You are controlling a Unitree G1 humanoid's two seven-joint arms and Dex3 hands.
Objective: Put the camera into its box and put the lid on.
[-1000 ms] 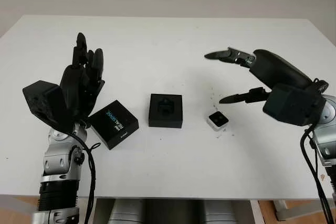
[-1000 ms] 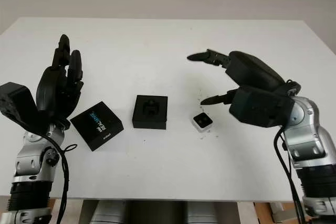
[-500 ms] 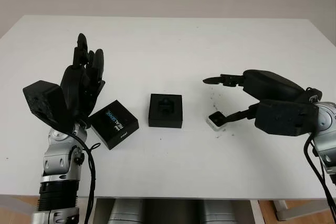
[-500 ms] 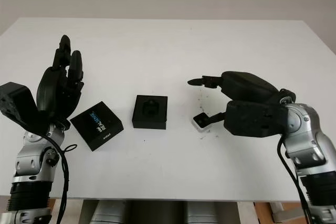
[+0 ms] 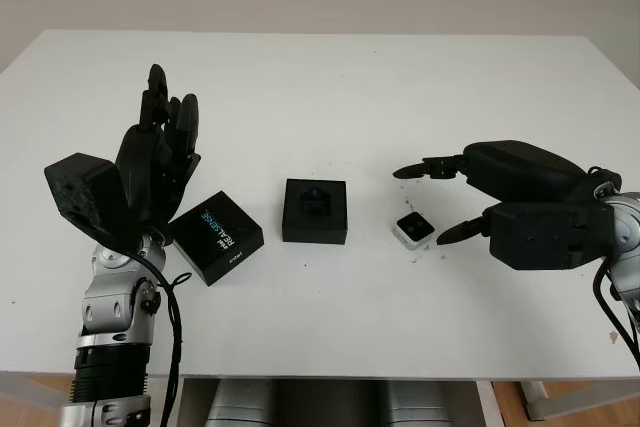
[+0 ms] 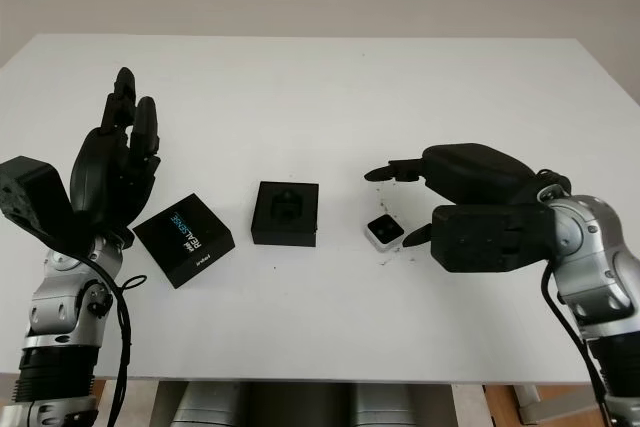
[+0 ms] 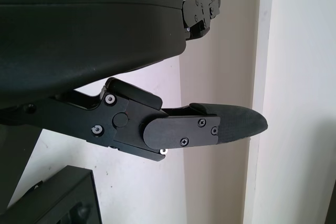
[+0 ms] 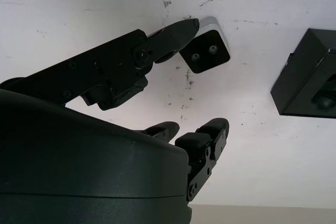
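One camera (image 5: 413, 228) by right hand (image 5: 436, 203) fingers.

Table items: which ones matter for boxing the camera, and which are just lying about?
For the job:
- camera, on the table by the right hand, open
- open box, mid-table
- lid, lying beside the raised left hand, open

Lying about:
- only dark specks on the table
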